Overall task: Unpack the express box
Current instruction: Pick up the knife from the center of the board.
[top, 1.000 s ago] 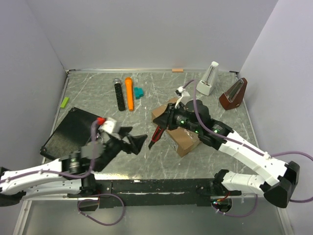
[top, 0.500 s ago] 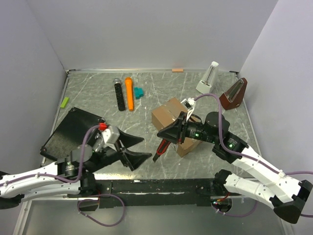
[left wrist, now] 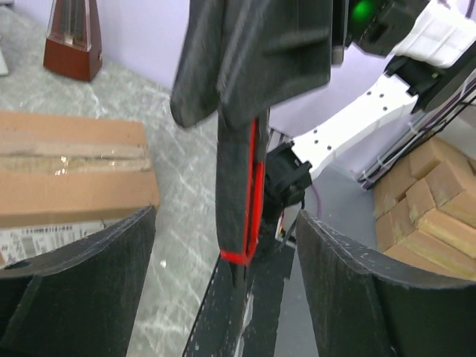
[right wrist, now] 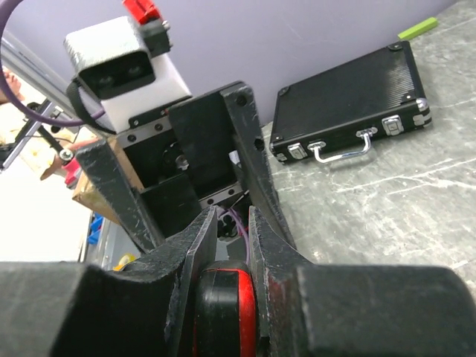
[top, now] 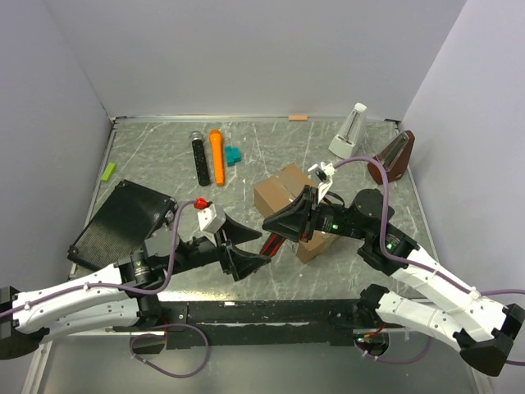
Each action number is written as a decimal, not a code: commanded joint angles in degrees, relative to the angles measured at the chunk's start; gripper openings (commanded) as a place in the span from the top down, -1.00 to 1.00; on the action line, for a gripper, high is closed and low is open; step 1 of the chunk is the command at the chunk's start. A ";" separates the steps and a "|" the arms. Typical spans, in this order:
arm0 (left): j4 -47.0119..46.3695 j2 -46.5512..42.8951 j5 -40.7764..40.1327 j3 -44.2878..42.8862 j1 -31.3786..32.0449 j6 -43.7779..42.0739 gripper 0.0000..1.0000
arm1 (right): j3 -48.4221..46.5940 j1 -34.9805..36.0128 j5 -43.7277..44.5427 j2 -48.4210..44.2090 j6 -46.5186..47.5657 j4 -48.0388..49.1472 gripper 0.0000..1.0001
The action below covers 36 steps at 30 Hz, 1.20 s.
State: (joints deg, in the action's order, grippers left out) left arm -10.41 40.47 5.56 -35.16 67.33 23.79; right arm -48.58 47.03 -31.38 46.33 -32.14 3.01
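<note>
Grey table (top: 156,152) with express box (top: 281,185), black case (top: 123,217), perhaps markers (top: 216,156), metronomes (top: 392,158)

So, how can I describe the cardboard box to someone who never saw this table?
On the grey scratched table, look near the middle, partly under the right gripper holding a red and black tool. There sits the brown corrugated cardboard box. Unlike the flat black ribbed case at the left, it is blocky, with clear tape along its top seam.

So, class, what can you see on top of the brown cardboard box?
A clear tape strip seals the top seam of the express box. The right arm covers its near end from above.
</note>
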 commanded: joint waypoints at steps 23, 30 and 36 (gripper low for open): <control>-12.52 7.61 11.66 -1.23 -3.35 3.28 0.98 | 0.15 1.58 -1.58 1.05 -1.61 4.91 1.00; -13.58 6.56 13.77 -0.53 -3.35 2.32 0.98 | -0.64 1.58 -1.76 1.05 -1.08 2.36 0.44; -14.37 4.80 12.98 0.09 -3.43 1.87 0.98 | -1.08 1.58 -3.16 1.05 -1.26 0.78 -0.35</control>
State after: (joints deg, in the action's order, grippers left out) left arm -19.49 47.24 17.10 -34.92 63.83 27.18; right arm -47.97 48.25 -33.54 47.59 -33.32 4.23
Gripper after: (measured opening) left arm 0.272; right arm 0.611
